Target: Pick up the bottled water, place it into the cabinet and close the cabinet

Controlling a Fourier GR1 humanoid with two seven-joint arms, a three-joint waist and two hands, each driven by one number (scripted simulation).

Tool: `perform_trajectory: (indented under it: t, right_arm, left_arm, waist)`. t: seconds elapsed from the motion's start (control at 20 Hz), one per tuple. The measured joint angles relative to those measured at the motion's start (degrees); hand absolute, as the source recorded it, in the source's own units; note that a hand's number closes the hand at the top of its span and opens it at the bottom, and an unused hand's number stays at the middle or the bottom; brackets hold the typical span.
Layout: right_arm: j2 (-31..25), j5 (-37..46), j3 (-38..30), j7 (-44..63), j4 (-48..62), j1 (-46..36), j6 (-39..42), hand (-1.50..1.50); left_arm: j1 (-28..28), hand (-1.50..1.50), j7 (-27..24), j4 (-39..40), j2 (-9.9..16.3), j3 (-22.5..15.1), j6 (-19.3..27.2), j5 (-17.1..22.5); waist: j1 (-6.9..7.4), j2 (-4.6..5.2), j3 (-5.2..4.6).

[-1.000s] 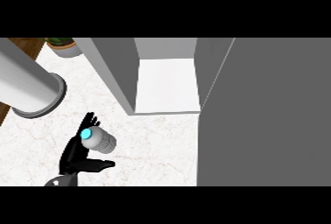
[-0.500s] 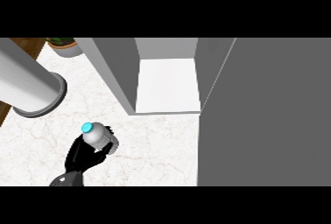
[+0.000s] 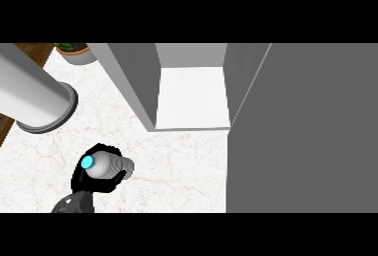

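The bottled water (image 3: 112, 168), pale grey with a cyan cap (image 3: 88, 161), is at the lower left of the head view, over the white marble counter (image 3: 177, 165). My left hand (image 3: 87, 181) is shut on it, black fingers curled round its left and near sides. The cabinet (image 3: 133, 80) stands up and to the right of the bottle. Its white inner floor (image 3: 192, 97) shows, and its dark grey door (image 3: 303, 130) hangs open across the right side. My right hand does not show.
A thick grey cylinder (image 3: 29, 95) slants in from the upper left, standing on the counter near the bottle. A potted plant (image 3: 74, 52) sits at the far left corner. A brown wooden edge (image 3: 7, 130) borders the counter's left side.
The left hand's fingers, spread beside the bottle a second ago, have curled round it. The bottle has shifted slightly toward the view's lower edge.
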Motion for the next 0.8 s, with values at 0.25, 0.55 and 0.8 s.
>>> perform_trajectory:
  t: [0.25,0.55,0.8]
  right_arm:
    - [-0.75,-0.54,-1.31,-1.31,0.28,0.81,0.40,-1.50]
    - [-1.30,-1.30,-1.92,-1.72,0.31,1.41,-0.06,-1.50]
    - [-1.64,-1.91,-2.61,-2.16,0.47,2.17,0.37,-1.50]
  left_arm:
    - [0.36,1.50,-1.97,0.28,2.49,3.30,1.57,2.46]
    - [1.01,1.50,-2.80,-4.55,2.52,2.40,4.35,1.94]
    - [1.31,1.50,-0.14,-10.15,1.03,0.12,4.99,1.62]
  waist:
    - [0.25,-0.07,0.02]
    - [0.82,-0.19,0.09]
    - [0.92,-0.34,0.15]
